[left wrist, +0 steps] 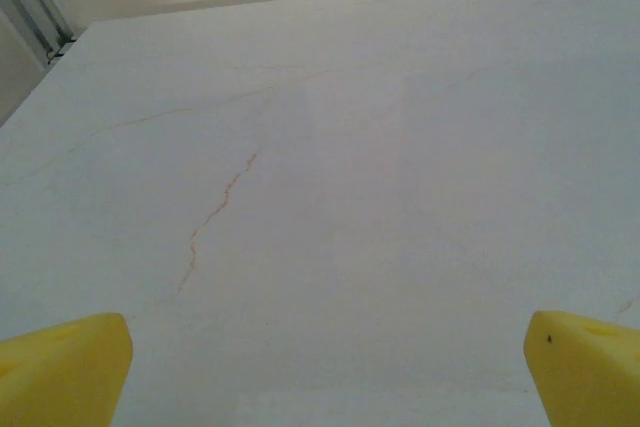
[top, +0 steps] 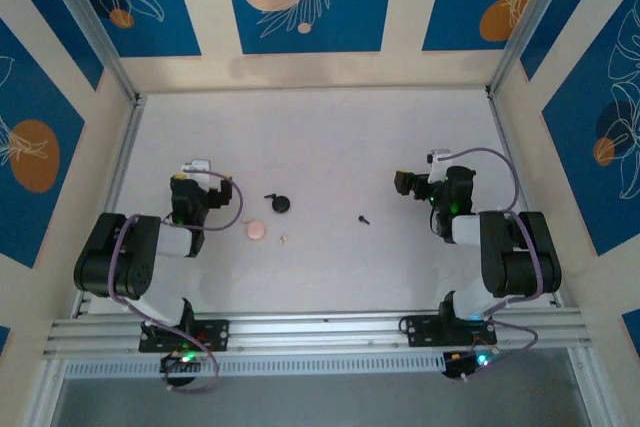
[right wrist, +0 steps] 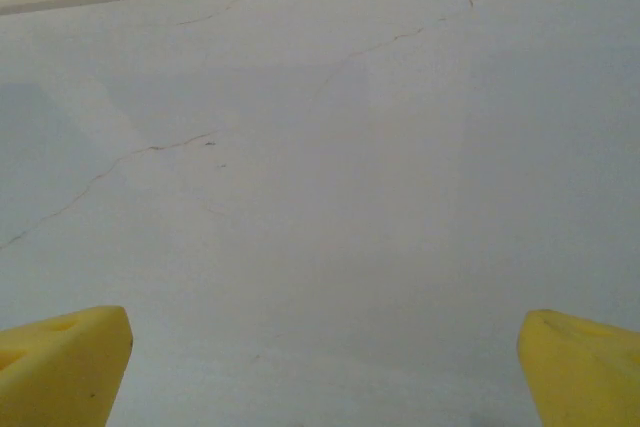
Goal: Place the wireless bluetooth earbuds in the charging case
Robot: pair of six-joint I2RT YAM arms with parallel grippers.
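One charging case (top: 281, 203), a small round black puck, lies on the white table (top: 330, 137) between the two claws. It is to the right of the left claw (left wrist: 325, 372) and clearly nearer to it than to the right claw (right wrist: 322, 365).

There are two earbuds. One (top: 268, 196) is a tiny black stemmed bit at the case's left edge, on the side facing the left claw. Whether it touches the case is too small to tell. The other earbud (top: 364, 217) lies alone, well apart from the case, left of the right claw and a little nearer the arm bases.

One pink disc (top: 256, 231) sits just beside the case on its near side, right of the left claw. One pale speck (top: 284, 239) lies near the disc.

Both claws are spread wide and hold nothing. Each wrist view has two yellow fingertips, one at each lower corner: the left claw's pair (left wrist: 60, 372) and the right claw's pair (right wrist: 60, 362). That makes four in all, with bare table between each pair.

The overhead view gives the case, both earbuds, the disc and the two arms in relation to each other. The wrist views add hairline cracks in the tabletop, one running ahead of the left claw (left wrist: 215, 212) and one ahead of the right claw (right wrist: 150, 150).
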